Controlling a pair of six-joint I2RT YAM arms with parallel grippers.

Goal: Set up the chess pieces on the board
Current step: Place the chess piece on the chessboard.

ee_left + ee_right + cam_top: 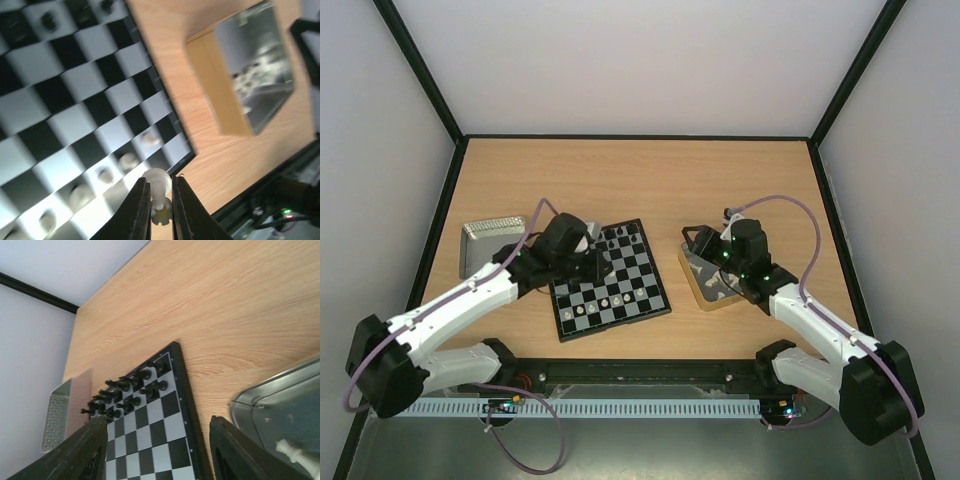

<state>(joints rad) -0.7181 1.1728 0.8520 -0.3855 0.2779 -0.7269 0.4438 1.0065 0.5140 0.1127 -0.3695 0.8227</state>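
Observation:
The board [638, 276] lies between the arms. Black pieces [625, 238] stand in its far rows, also seen in the right wrist view [131, 389]. Several white pieces [605, 303] stand in its near rows; the left wrist view shows them blurred [129, 161]. My left gripper [601, 264] hovers over the board's left part. In its wrist view the left gripper [160, 200] is shut on a white piece [159, 186], above the board's corner [186, 159]. My right gripper [700, 250] is open and empty [157, 450] over the gold-rimmed tray [692, 283].
The gold-rimmed tray [265, 400] holds white pieces, several visible [296, 456]; it also shows in the left wrist view [227, 95]. A silver tray [480, 243] stands left of the board, also in the right wrist view [56, 416]. Black frame rails edge the table.

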